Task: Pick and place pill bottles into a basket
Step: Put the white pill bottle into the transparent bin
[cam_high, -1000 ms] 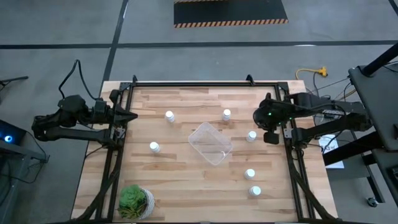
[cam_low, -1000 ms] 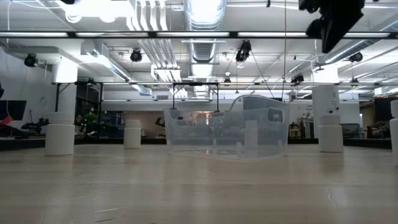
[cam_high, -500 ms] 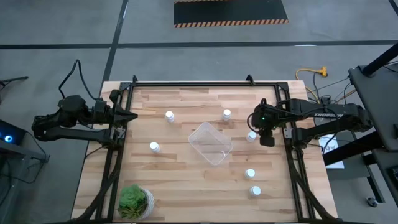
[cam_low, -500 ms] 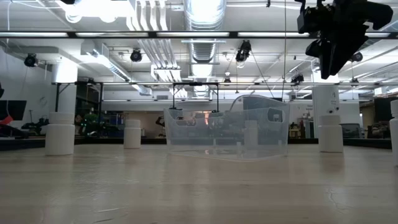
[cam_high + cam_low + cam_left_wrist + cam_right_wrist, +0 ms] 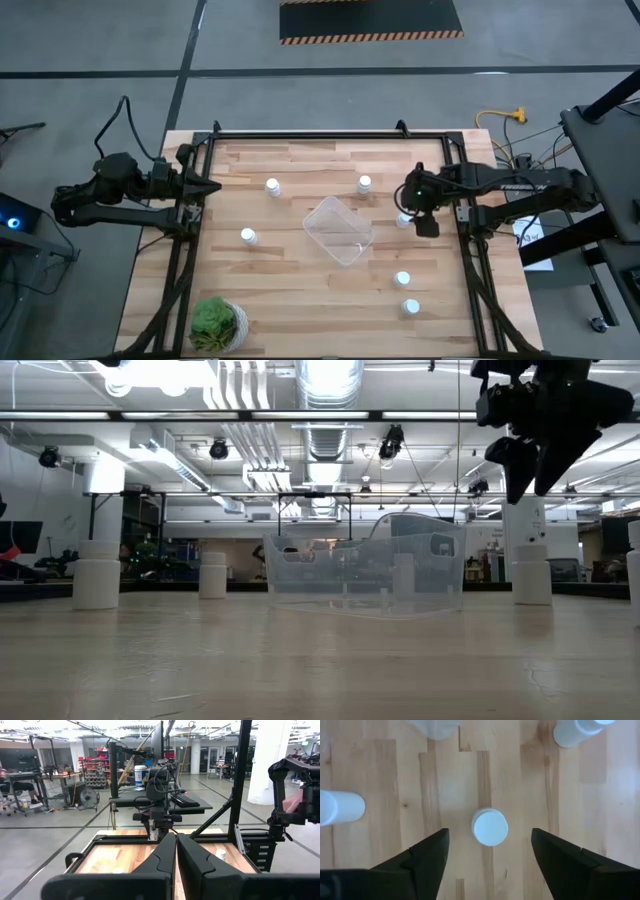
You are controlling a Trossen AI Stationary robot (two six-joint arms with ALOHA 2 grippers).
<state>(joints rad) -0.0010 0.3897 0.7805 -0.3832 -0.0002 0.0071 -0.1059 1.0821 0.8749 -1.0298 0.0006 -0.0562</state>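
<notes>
Several white pill bottles stand upright on the wooden table: point(image 5: 272, 186), point(image 5: 364, 184), point(image 5: 248, 237), point(image 5: 402, 280), point(image 5: 409, 307). One more bottle point(image 5: 490, 827) stands right of the clear basket point(image 5: 338, 230). My right gripper point(image 5: 489, 835) hovers open above it, pointing steeply down, one finger on either side of its cap and apart from it. In the low view the right gripper point(image 5: 530, 482) hangs well above that bottle point(image 5: 531, 573). My left gripper point(image 5: 176, 851) is shut, level, at the table's left edge point(image 5: 205, 187).
A green potted plant point(image 5: 218, 322) stands at the near left corner. A black metal frame point(image 5: 320, 135) runs round the table's edges. The basket point(image 5: 370, 575) lies askew at mid-table. Bare wood lies between the basket and the left bottles.
My right gripper has come down toward the bottle right of the basket, shifting a little toward the table's left, and its fingers have opened wide.
</notes>
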